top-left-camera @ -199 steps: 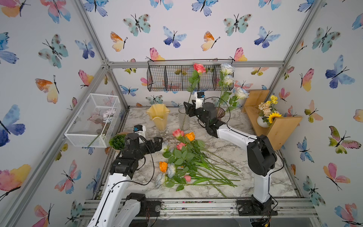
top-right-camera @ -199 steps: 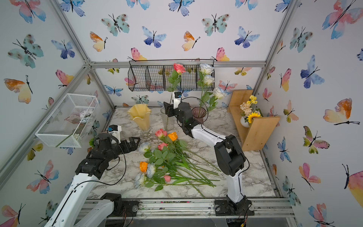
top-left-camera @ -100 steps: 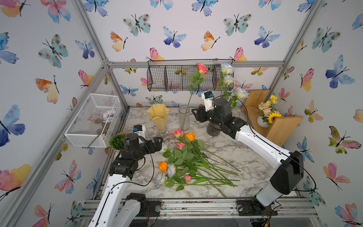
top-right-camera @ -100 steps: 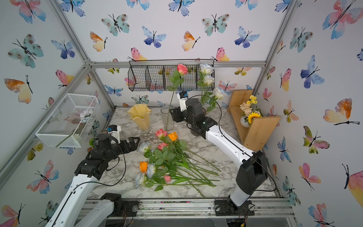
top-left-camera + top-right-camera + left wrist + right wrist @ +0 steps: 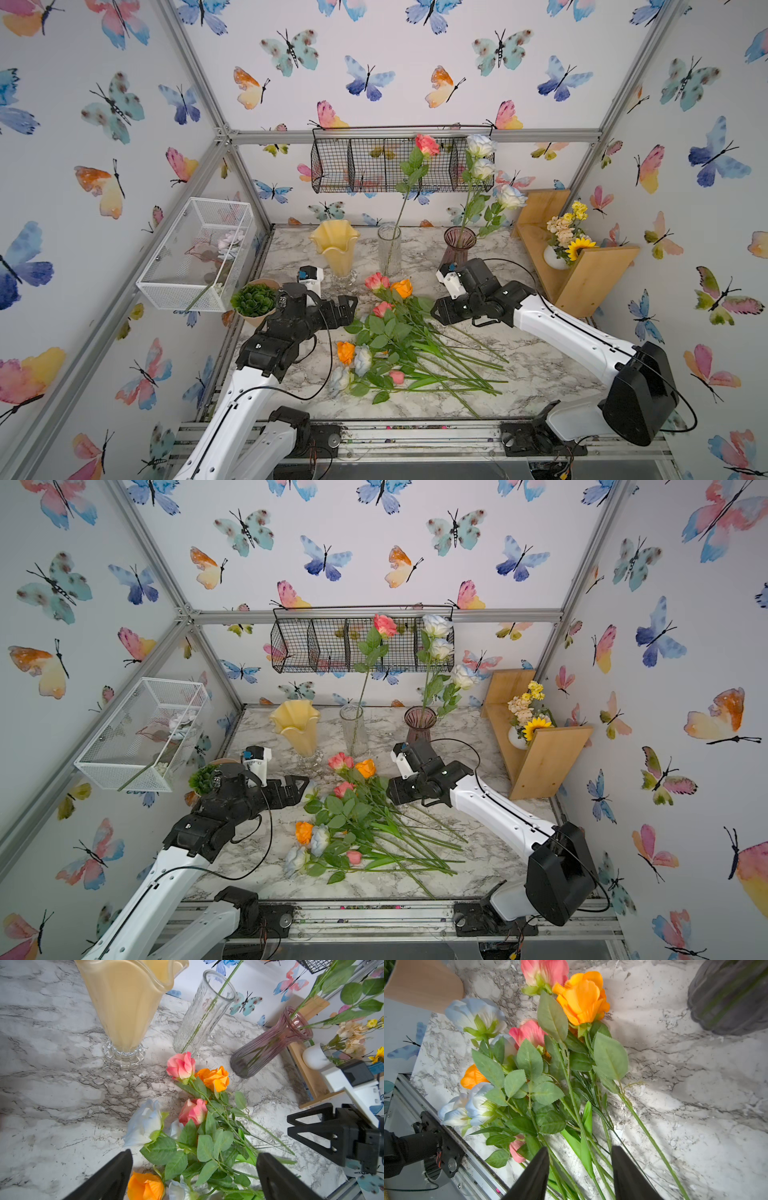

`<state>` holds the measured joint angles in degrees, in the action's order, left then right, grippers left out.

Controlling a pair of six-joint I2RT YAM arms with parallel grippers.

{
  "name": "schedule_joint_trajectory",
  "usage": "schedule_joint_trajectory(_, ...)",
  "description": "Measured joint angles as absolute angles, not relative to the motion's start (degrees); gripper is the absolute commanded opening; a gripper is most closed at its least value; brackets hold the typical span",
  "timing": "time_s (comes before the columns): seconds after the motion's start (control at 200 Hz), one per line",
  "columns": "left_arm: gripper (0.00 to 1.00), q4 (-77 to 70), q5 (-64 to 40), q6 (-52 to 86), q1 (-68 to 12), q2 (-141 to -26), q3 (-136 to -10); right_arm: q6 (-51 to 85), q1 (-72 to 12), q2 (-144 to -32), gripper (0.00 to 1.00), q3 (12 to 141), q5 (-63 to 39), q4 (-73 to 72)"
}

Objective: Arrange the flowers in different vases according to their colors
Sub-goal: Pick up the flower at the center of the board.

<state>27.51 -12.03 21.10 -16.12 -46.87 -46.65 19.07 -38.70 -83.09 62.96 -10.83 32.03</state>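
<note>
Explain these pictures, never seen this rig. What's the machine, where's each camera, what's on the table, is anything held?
Two robot arms stand at the near edge of a marble table; each ends in a gripper with two fingers. Two pictures look down from two overhead cameras, top left and top right, nearly identical. The other two come from cameras on the arms' wrists, looking past the fingers. At the back: a yellow ruffled vase, apparently empty, a clear ribbed vase with one pink rose, a purple vase with white roses. Loose orange, pink and white flowers lie piled in the middle. The left gripper is wide open; the right gripper hangs over that pile, fingers apart. Nothing is held.
</note>
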Motion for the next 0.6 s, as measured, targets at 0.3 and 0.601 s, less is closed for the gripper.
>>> schedule_joint_trajectory(0.3,0.99,29.39,-10.79,20.8,-16.14,-45.3,-46.72,16.84,-38.65,-92.71,0.52,63.2,-6.63,31.97)
schedule_joint_trajectory(0.601,0.99,29.43,-10.79,20.8,-16.14,-46.65,-46.15,12.08,-38.65,-98.28,0.51,64.4,-2.28,31.51)
